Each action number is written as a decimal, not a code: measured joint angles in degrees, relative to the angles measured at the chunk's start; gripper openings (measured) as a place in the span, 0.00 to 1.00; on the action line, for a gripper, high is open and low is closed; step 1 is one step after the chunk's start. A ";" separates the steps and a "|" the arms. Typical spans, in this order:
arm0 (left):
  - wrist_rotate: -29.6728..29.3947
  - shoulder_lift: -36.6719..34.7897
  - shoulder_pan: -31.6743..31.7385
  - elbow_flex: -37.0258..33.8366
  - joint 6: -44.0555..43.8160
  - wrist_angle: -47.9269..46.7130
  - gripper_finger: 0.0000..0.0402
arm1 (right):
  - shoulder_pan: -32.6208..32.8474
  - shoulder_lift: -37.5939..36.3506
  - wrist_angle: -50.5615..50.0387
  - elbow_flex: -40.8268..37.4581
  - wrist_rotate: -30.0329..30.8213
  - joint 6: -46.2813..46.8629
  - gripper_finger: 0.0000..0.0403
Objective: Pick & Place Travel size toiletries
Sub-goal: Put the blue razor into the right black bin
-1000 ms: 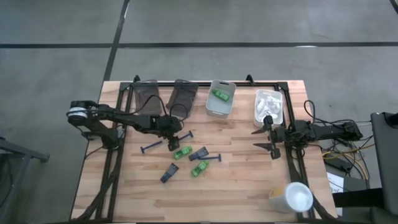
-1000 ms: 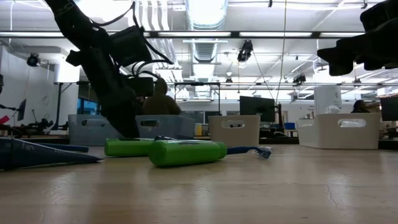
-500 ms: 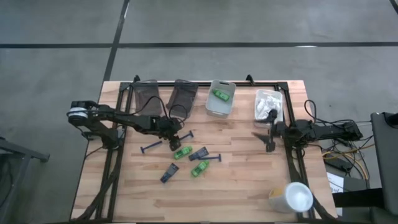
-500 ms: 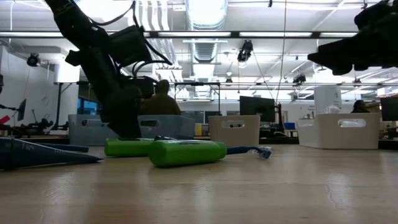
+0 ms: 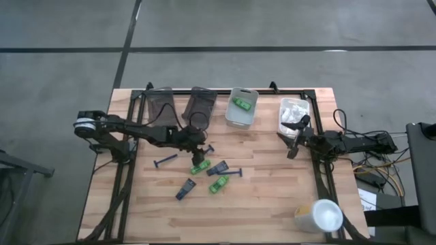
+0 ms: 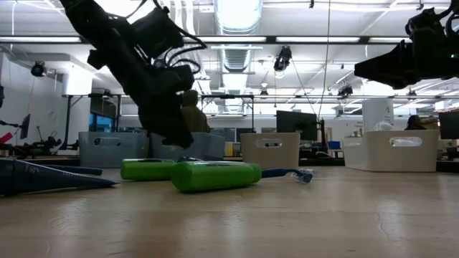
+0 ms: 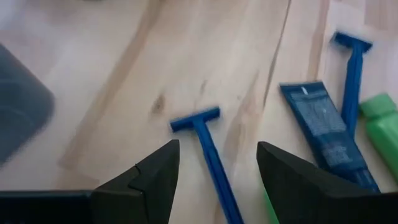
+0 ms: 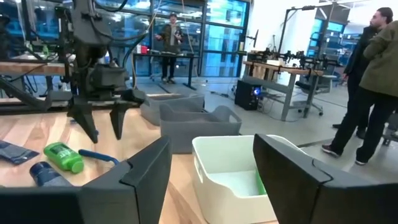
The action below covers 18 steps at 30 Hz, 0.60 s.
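Razor [image 7: 208, 158] flat on table [image 7: 155, 62], head away from left gripper [image 7: 214, 168] fingers.

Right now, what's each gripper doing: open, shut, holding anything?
Left gripper: open, empty, over a blue razor.
Right gripper: open, empty, near the white bin.

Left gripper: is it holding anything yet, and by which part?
Nothing held. The left gripper hangs open above the table with its fingers either side of a blue razor lying on the wood, not closed on it. The right gripper is open and empty too.
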 joint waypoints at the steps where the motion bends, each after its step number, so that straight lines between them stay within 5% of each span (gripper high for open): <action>1: -0.65 0.01 -0.05 0.13 0.17 0.30 0.55 | 0.00 0.02 -0.03 0.00 0.00 0.01 0.55; 9: -3.97 3.35 -1.70 -0.04 -2.63 -10.23 0.55 | 0.00 -0.04 -0.03 -0.02 0.02 0.00 0.58; 18: -7.21 7.23 -4.05 0.29 -2.62 -10.60 0.55 | 0.00 -0.04 -0.05 -0.02 0.04 0.02 0.66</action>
